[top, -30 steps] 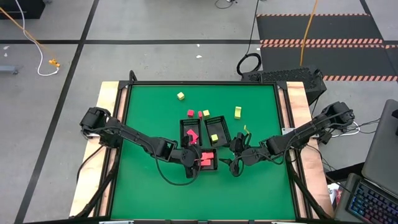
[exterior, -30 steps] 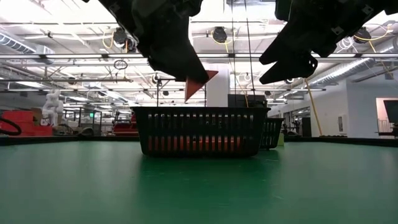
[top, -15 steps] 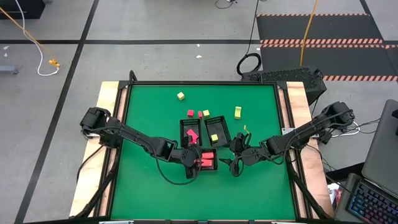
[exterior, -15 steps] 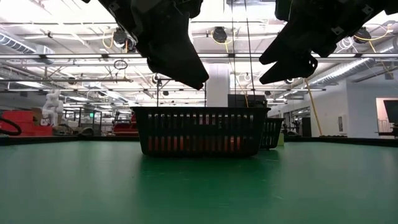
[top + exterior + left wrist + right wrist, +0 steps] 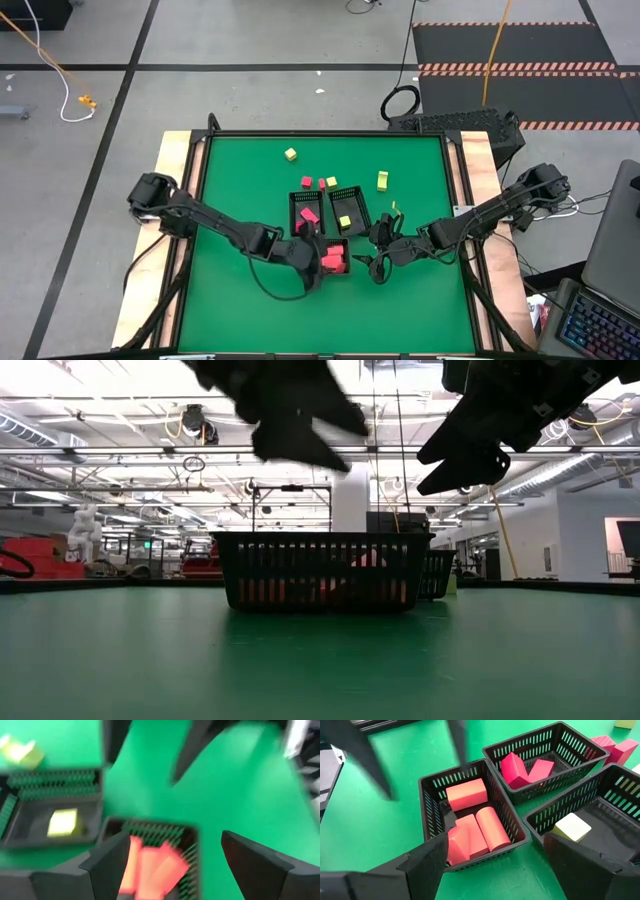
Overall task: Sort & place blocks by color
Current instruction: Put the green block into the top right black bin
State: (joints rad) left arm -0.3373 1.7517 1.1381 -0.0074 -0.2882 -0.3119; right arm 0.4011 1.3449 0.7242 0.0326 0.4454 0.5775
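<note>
Three black mesh trays stand mid-table. The near tray (image 5: 347, 246) holds several red blocks (image 5: 472, 827). Behind it, one tray (image 5: 294, 212) holds red blocks (image 5: 522, 770) and another (image 5: 360, 206) a yellow block (image 5: 572, 827). Loose yellow blocks (image 5: 290, 154) (image 5: 382, 180) and red blocks (image 5: 306, 182) lie farther back on the green table. My left gripper (image 5: 170, 865) hangs open over the near tray, with nothing between its fingers. My right gripper (image 5: 495, 865) stands open just right of that tray, above the table.
A raised black frame (image 5: 325, 133) runs around the green table. Bare green surface lies in front of the near tray (image 5: 320, 660) and to the table's left (image 5: 230, 180). The two grippers hang close together over the near tray.
My left gripper has opened and let go of a red block, which has fallen into the near tray and now lies among the other red blocks. The gripper has then tipped upward and risen a little above the tray. My right arm has kept still.
</note>
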